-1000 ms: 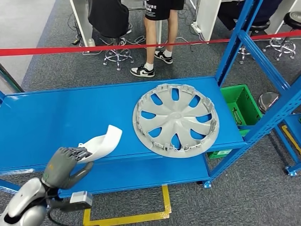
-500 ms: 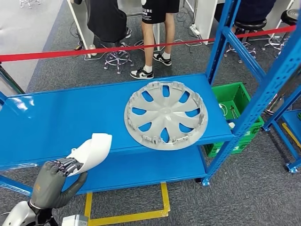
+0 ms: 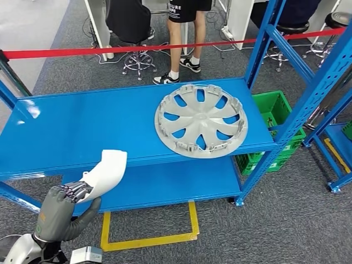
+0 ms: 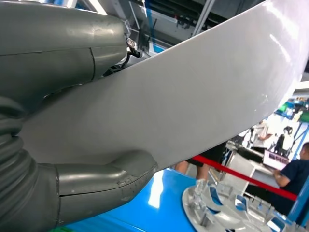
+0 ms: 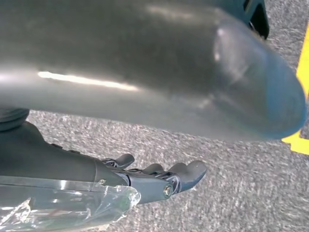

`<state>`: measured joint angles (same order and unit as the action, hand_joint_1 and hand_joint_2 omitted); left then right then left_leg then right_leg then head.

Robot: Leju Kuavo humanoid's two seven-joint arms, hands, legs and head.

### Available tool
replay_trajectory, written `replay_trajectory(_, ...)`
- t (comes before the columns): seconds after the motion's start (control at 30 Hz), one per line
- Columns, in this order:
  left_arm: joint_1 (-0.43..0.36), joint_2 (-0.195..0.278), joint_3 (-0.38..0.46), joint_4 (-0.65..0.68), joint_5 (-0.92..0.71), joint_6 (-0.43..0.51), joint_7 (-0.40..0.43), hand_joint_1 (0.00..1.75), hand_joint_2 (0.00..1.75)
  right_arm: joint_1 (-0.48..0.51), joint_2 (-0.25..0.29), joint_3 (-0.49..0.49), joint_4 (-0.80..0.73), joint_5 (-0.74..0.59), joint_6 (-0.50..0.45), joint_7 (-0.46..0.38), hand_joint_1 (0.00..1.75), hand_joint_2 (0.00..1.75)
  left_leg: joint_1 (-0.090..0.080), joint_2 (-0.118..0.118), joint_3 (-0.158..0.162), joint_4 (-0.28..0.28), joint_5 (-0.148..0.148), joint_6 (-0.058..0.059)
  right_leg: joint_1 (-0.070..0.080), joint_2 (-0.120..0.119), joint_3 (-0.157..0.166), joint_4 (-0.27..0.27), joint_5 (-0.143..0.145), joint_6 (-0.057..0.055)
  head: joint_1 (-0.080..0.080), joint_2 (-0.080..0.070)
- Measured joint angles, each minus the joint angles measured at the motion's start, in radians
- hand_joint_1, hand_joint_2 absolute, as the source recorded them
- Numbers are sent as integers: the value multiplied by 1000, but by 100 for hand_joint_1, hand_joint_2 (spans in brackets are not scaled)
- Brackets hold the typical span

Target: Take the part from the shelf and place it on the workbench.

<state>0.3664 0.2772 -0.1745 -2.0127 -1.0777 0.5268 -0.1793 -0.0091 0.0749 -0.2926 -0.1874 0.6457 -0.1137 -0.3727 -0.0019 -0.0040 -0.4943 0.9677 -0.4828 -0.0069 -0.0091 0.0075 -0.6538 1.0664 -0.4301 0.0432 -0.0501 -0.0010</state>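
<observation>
Workshop floor of grey carpet [image 3: 290, 220] with yellow tape markings [image 3: 145, 241]; a red barrier tape [image 3: 124, 49] runs across behind the shelving, and beyond it a person in dark shorts and sneakers [image 3: 185, 33] stands beside a stool with a chromed base [image 3: 137, 60]. Blue metal shelf [image 3: 83, 126], two tiers visible, blue uprights at its right end. On the upper tier, right of centre: one silver wheel cover [image 3: 201, 120], lying flat, ribbed inner side up. On the floor past the right end of the shelf: green plastic crate [image 3: 274, 110] with small items inside, too small to identify. Task item: white curved part [image 3: 105, 173], a thin plastic panel, lifted clear of the shelf and held in front of its near edge, its free end curling upward. Left hand [image 3: 62, 208]: grey, fingers on top of the part's lower end and thumb beneath, pinching it; the left wrist view shows the part [image 4: 189, 92] clamped between thumb and fingers, with the wheel cover [image 4: 233, 212] beyond. Right hand [image 5: 156, 181]: hangs over the carpet, fingers extended and apart, holding nothing.
</observation>
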Motion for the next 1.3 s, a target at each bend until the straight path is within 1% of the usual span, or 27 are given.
replay_trajectory(0.1, 0, -5, 1, 0, 4, 0, 0, 168, 175, 0, 3, -3, 0, 1, 0, -2, 0, 0, 0, 3, -33, -1, 30, 12, 0, -1, -47, 168, -134, 8, 5, 0)
replay_trajectory(0.13, 0, -7, 1, 0, 5, 0, 0, 168, 175, -1, 4, -4, 0, 1, 0, -4, 0, 0, -2, 3, -46, 0, 40, 13, 0, -1, -54, 219, -155, 8, 6, 0)
replay_trajectory(0.17, 1, -9, 1, 0, 6, 0, -1, 168, 175, -1, 4, -4, 0, 3, 0, -7, 0, 0, -3, 3, -59, 0, 51, 13, 1, -1, -46, 242, -154, 8, 6, 0)
replay_trajectory(0.2, 1, -11, 1, 1, 7, -1, -4, 168, 175, -1, 5, -4, 0, 6, -1, -13, 0, 0, -5, 3, -72, 1, 61, 12, 1, -1, -21, 228, -133, 5, 6, 0)
replay_trajectory(0.27, 1, -17, 3, 2, 10, -4, -12, 168, 175, -5, 5, -5, 0, 9, -1, -33, 0, 0, -7, 2, -94, 2, 81, 8, 4, -1, 78, 106, -88, -5, 6, 0)
replay_trajectory(0.3, 1, -20, 5, 2, 11, -5, -16, 168, 175, -8, 5, -5, -1, 9, -2, -44, 0, 0, -8, 2, -103, 3, 89, 5, 6, -1, 133, 27, -84, -9, 5, 0)
replay_trajectory(0.37, 2, -26, 8, 3, 14, -5, -24, 168, 175, -15, 6, -7, -2, 7, -4, -59, 0, 0, -9, 3, -111, 4, 106, -5, 11, 0, 187, -68, -93, -15, 4, 0)
replay_trajectory(0.47, 5, -32, 10, 3, 16, 1, -35, 168, 175, -19, 9, -8, -2, 5, -15, -63, 0, 0, -5, 3, -121, 7, 115, -23, 12, -2, 172, -80, -75, -31, 6, 0)
replay_trajectory(0.53, 9, -35, 15, 3, 16, 2, -37, 168, 175, -20, 11, -8, -2, 4, -21, -61, 0, 0, -1, 2, -143, 59, 49, -36, 8, -7, 152, -84, -51, -44, 3, 0)
replay_trajectory(0.6, 11, -37, 20, 3, 13, 3, -37, 168, 175, -21, 12, -8, -2, 4, -26, -60, 0, 0, 3, 2, -177, 181, -53, -47, 7, -9, 123, -83, -26, -49, -1, 0)
replay_trajectory(0.63, 12, -38, 22, 3, 11, 3, -37, 168, 175, -20, 12, -8, -2, 4, -26, -58, 0, 0, 6, 2, -189, 241, -82, -52, 7, -10, 107, -83, -13, -48, -1, 0)
replay_trajectory(0.67, 14, -39, 23, 3, 9, 3, -37, 168, 175, -19, 13, -8, -2, 4, -27, -56, 0, 0, 8, 2, -189, 279, -86, -55, 6, -11, 91, -82, -1, -45, -1, 0)
replay_trajectory(0.7, 15, -40, 24, 3, 8, 2, -36, 168, 175, -17, 13, -9, -2, 4, -27, -54, 0, 0, 10, 2, -174, 285, -68, -58, 5, -11, 75, -81, 10, -42, -1, 0)
replay_trajectory(0.73, 17, -41, 24, 3, 6, 2, -35, 168, 175, -16, 14, -9, -2, 4, -27, -50, 0, 0, 12, 2, -142, 257, -39, -61, 3, -11, 61, -80, 21, -38, -1, 0)
replay_trajectory(0.8, 18, -41, 25, 3, 4, -1, -33, 168, 175, -15, 16, -9, -1, 9, -26, -43, 0, 0, 18, 2, -36, 123, -4, -66, 1, -11, 37, -73, 40, -28, -3, 0)
replay_trajectory(0.87, 17, -42, 25, 3, 3, -6, -31, 168, 175, -13, 17, -9, -1, 15, -25, -37, 0, 0, 19, 0, 45, 1, -20, -55, 2, -10, 21, -65, 58, -16, -5, 0)
replay_trajectory(0.9, 18, -42, 25, 3, 3, -8, -30, 168, 175, -11, 17, -9, -1, 17, -25, -35, 0, 0, 17, -1, 57, -23, -29, -46, 2, -9, 16, -65, 67, -9, -6, 0)
replay_trajectory(0.97, 21, -42, 26, 3, 6, -13, -30, 168, 175, -6, 18, -9, -1, 18, -26, -33, 0, 0, 14, 1, 44, -24, -23, -24, -2, -9, 11, -65, 75, 4, -6, 0)
replay_trajectory(1.0, 22, -42, 26, 3, 6, -14, -30, 168, 175, -3, 18, -9, -1, 18, -26, -32, 0, 0, 13, 2, 35, -22, -14, -13, -5, -9, 3, -51, 55, 9, -4, 0)
replay_trajectory(1.03, 22, -42, 26, 3, 7, -15, -30, 168, 175, -1, 18, -9, 0, 18, -26, -32, 0, 0, 13, 4, 25, -23, -3, -4, -6, -9, -9, -17, 17, 13, -3, 0)
replay_trajectory(1.1, 23, -42, 26, 3, 7, -17, -29, 168, 175, -1, 19, -9, 0, 18, -25, -32, 0, 0, 9, 7, -1, -22, 20, 7, -6, -9, -42, 105, -89, 16, 1, 0)
replay_trajectory(1.13, 24, -42, 27, 3, 7, -17, -27, 168, 175, -1, 20, -9, 0, 17, -24, -32, 0, 0, 7, 10, -16, -22, 32, 9, -5, -9, -54, 170, -123, 17, 2, 0)
replay_trajectory(1.17, 25, -42, 27, 3, 7, -17, -26, 168, 175, -2, 20, -9, 0, 16, -22, -33, 0, 0, 4, 14, -31, -21, 45, 10, -5, -9, -55, 216, -133, 16, 3, 0)
replay_trajectory(1.2, 26, -42, 27, 3, 7, -17, -23, 168, 175, -2, 21, -9, 0, 15, -20, -33, 0, 0, 2, 18, -47, -19, 56, 10, -4, -9, -41, 231, -121, 15, 3, 0)
replay_trajectory(1.23, 28, -42, 28, 3, 7, -17, -22, 168, 175, -3, 21, -9, 0, 14, -17, -34, 0, 0, 1, 23, -62, -18, 67, 9, -3, -11, -9, 210, -94, 12, 3, 0)
replay_trajectory(1.27, 31, -42, 29, 3, 7, -16, -21, 168, 175, -3, 21, -9, 0, 13, -16, -35, 0, 0, 0, 29, -75, -15, 76, 6, -1, -18, 41, 155, -69, 9, 3, 0)
replay_trajectory(1.3, 34, -42, 31, 3, 7, -15, -21, 168, 175, -6, 22, -10, 0, 12, -16, -35, 0, 0, -2, 35, -87, -11, 84, 3, 2, -32, 101, 77, -63, 5, 3, 0)
